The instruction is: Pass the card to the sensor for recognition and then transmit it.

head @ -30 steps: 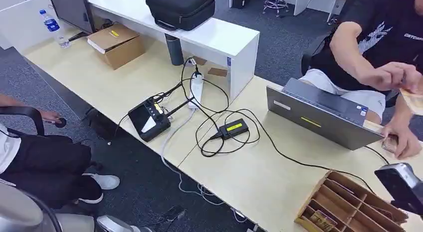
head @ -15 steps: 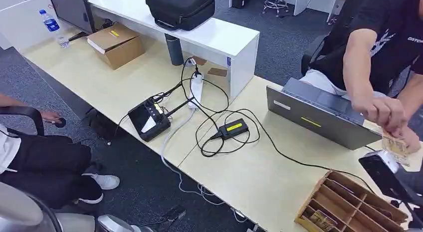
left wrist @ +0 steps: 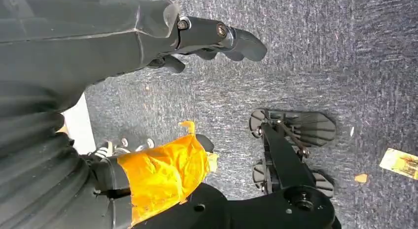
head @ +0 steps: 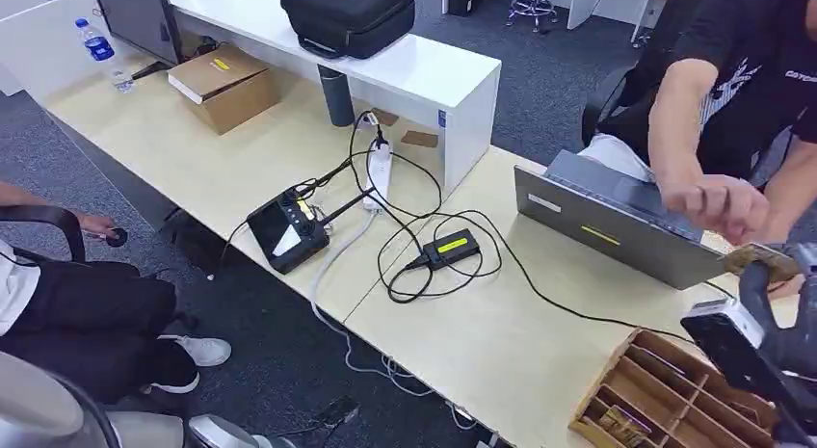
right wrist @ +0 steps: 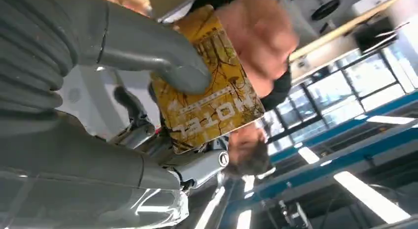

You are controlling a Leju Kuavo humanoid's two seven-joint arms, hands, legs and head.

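Observation:
A yellow patterned card (head: 761,260) printed with "HOTEL" (right wrist: 209,98) is held by my right hand (head: 766,318) at the table's right end, above the wooden sorter. In the right wrist view the grey thumb (right wrist: 162,61) presses on the card's face. A person's hand (head: 718,202) hovers just beyond the card, apart from it. A small black box with a yellow label (head: 453,247) lies mid-table on a cable, well to the left of my right hand. My left hand (left wrist: 217,39) hangs over the carpet with its fingers apart and nothing in them.
A grey laptop (head: 617,222) stands behind my right hand. A wooden divided box (head: 665,395) holding cards sits under it. A black screen device (head: 289,228), power strip (head: 379,173) and looped cables lie mid-table. A seated person (head: 87,313) is at left. One card (left wrist: 401,162) lies on the carpet.
My right hand has risen toward the person. The person brought the card down to it and drew their hand back; the card now sits in my right hand.

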